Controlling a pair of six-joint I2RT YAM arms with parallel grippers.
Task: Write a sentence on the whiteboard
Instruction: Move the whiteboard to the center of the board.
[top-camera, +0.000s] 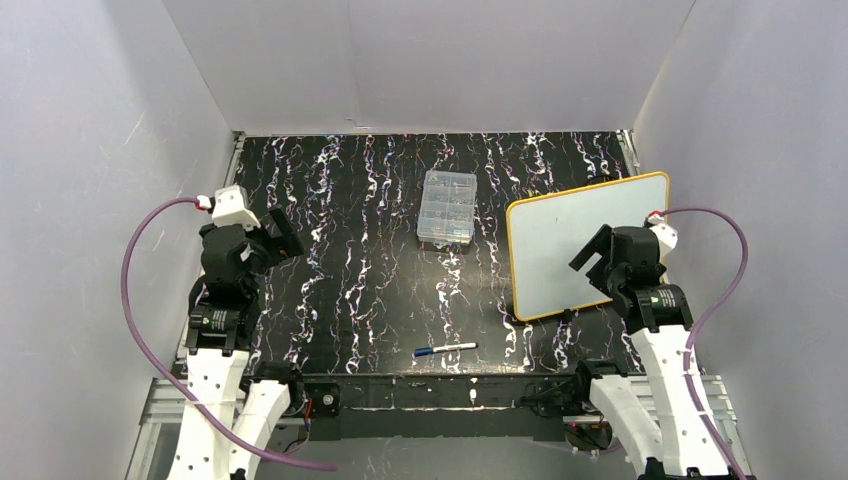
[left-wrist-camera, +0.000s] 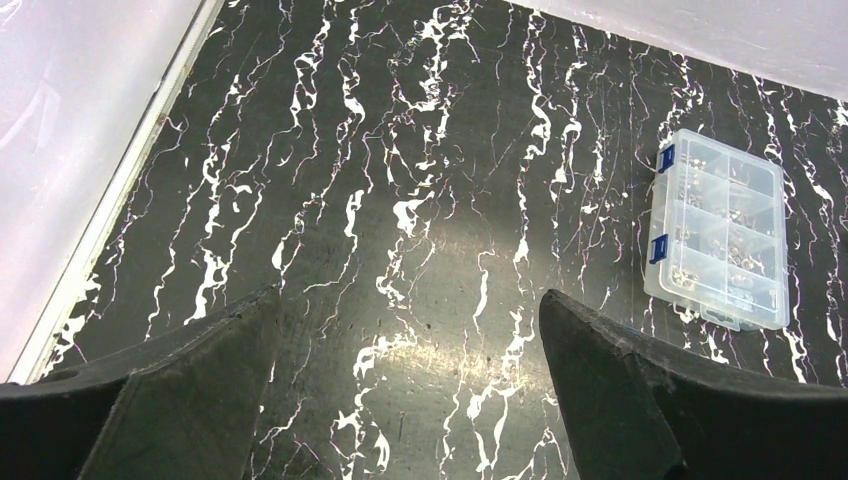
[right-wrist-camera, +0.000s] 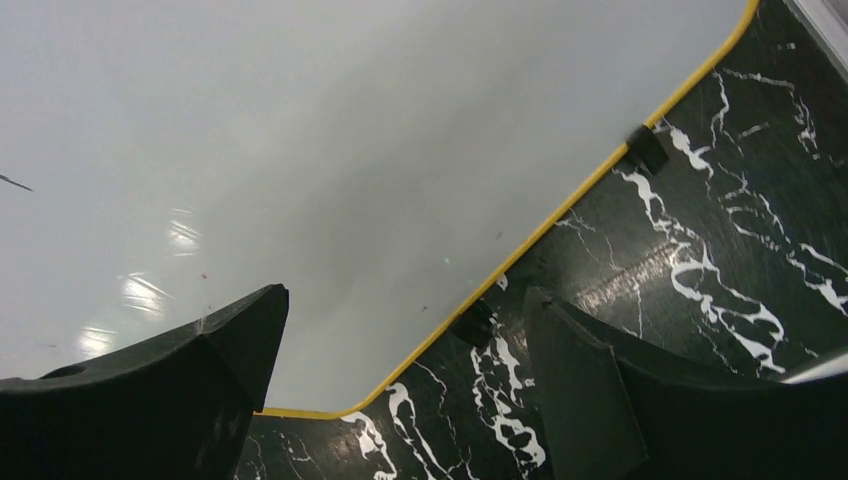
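Left jaws: spread wide and holding nothing, hanging above bare desk (top-camera: 350, 270) on the far left.
Clear compartment box (top-camera: 449, 207): lid shut, resting mid-desk toward the back, well apart from both arms.
Marker (top-camera: 446, 349): white barrel with a blue end pointing left, lying flat near the front edge between the two arm bases, touched by nothing.
Whiteboard (top-camera: 560, 250): orange-yellow frame, lying on the right side of the desk, turned slightly askew.
Sentence: none visible; only blank, glossy white surface in the overhead and right wrist views.
Right jaws: spread wide and empty, hovering over the near side of the whiteboard (right-wrist-camera: 350, 150), partly beyond its yellow edge.
Step in hand, as judged: reaching for the whiteboard's near edge with the right jaws.
Doing it well: come down over the yellow edge, jaws set across it, not along it. Close firmly so the board cannot swivel. Probably free the other arm to steady the board.
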